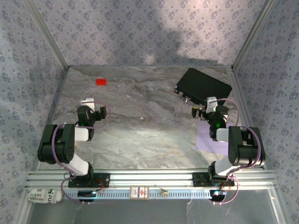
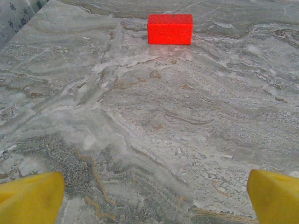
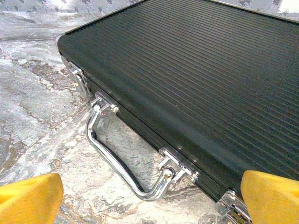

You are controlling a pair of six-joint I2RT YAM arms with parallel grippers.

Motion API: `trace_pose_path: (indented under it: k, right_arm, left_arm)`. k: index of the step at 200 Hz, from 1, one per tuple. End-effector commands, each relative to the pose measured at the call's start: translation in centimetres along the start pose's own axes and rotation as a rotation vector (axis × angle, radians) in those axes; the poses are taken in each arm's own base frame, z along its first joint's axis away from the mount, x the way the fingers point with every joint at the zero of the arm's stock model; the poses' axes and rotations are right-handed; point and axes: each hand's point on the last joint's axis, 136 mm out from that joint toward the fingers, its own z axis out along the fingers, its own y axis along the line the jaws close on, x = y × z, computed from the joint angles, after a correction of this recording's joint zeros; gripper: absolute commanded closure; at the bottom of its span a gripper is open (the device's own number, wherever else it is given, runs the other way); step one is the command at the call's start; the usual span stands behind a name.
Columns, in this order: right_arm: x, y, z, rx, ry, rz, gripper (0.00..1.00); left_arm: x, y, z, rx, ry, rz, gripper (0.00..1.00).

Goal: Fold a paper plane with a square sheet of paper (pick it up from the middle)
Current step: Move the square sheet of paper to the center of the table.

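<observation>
From above there are two arms, one red block (image 1: 101, 81), one black case (image 1: 203, 86) and one square sheet of paper (image 1: 204, 140). The pale lilac sheet lies flat at the right side of the table (image 1: 149, 135), near the front edge, and the right arm covers a part of it. The case is at the far right, and the red block is at the far left, well apart from it. The left gripper (image 1: 91, 103) points toward the block and the right gripper (image 1: 203, 104) is just beside the near edge of the case. The table has a grey marble pattern. Walls (image 1: 140, 28) of grey cloth with small flowers close three sides, and a metal rail (image 1: 149, 179) runs along the front.

In the left wrist view, the left gripper (image 2: 152, 200) has its two yellow fingertips (image 2: 30, 198) wide apart with only marble between them; it holds nothing. The one red block (image 2: 170, 29) stands far ahead.

In the right wrist view, the right gripper (image 3: 149, 198) is also spread wide and holds nothing. The ribbed black case (image 3: 196, 70) lies close in front, with one chrome handle (image 3: 126, 158) and two chrome latches (image 3: 76, 78).
</observation>
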Motion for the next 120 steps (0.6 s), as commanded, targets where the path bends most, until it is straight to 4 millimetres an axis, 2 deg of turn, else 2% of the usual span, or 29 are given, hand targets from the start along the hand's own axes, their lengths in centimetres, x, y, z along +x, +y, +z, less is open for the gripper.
trace_pose_path:
  k: [1,120]
  right_arm:
    - [0.69,0.32,-0.02,-0.016,0.018,-0.008,0.01]
    - [0.62,0.03,-0.02,-0.016,0.016,0.007,0.01]
  left_arm:
    - [-1.48,-0.21,-0.02,0.017,-0.043,0.005,0.00]
    - [-1.49,-0.04,0.02,0.014,-0.042,-0.002,0.00]
